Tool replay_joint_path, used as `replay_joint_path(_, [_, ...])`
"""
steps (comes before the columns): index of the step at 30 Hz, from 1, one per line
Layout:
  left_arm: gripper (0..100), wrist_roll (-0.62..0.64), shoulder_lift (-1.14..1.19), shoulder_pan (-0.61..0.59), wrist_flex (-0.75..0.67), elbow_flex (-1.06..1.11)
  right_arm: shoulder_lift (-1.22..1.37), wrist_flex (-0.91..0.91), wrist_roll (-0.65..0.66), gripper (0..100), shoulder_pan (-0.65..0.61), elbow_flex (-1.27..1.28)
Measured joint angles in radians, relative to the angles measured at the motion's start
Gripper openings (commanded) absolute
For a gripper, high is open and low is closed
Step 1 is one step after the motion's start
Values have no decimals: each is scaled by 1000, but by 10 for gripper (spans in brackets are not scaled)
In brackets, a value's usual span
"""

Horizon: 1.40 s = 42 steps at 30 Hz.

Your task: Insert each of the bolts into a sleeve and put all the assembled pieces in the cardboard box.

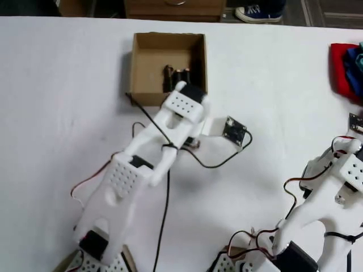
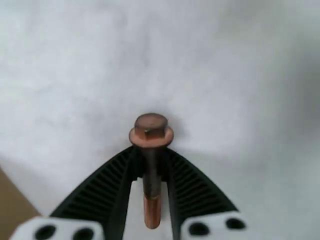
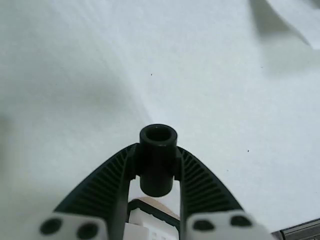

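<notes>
My left gripper (image 2: 150, 160) is shut on a copper-coloured bolt (image 2: 151, 135), whose flanged hex head sticks out past the fingertips above the white table. In the high view the left arm (image 1: 181, 110) stands just in front of the cardboard box (image 1: 142, 62), which holds dark assembled pieces (image 1: 176, 76). My right gripper (image 3: 157, 155) is shut on a black sleeve (image 3: 158, 157), its open bore facing away from the wrist. The right arm (image 1: 346, 170) is at the table's right edge in the high view.
A red and blue cloth bundle (image 1: 347, 68) lies at the far right edge. Black and red cables (image 1: 215, 161) trail across the table between the arms. A corner of brown cardboard (image 2: 12, 210) shows beside the left gripper.
</notes>
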Motion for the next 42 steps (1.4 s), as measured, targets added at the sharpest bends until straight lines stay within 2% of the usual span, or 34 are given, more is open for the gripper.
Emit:
replay_joint_path(5, [25, 51, 2, 18, 5, -20, -2, 0, 0, 21, 0, 17])
replay_joint_path(10, [24, 195, 5, 23, 169, -245, -3, -2, 44, 21, 0, 71])
replay_joint_path(17, [24, 586, -54, -91, 198, -603, -3, -20, 81, 21, 0, 86])
replay_joint_path(21, [24, 841, -176, -172, 198, -666, -63, -34, 81, 21, -11, 155])
replay_joint_path(25, [24, 1112, -334, -224, 198, -667, -261, -72, 80, 21, -95, 279])
replay_joint_path(27, [24, 1175, -420, -233, 198, -638, -411, -101, 38, 21, -147, 345])
replay_joint_path(31, [25, 1211, -598, -235, 198, -463, -776, -218, -41, 21, -262, 473])
replay_joint_path(35, [25, 1221, -773, -236, 198, -180, -1105, -319, -55, 21, -471, 617])
replay_joint_path(38, [25, 1227, -930, -235, 196, 34, -1169, -351, -55, 21, -629, 695])
replay_joint_path(42, [25, 1315, -1163, -235, 61, 304, -1142, -457, -104, 21, -783, 732])
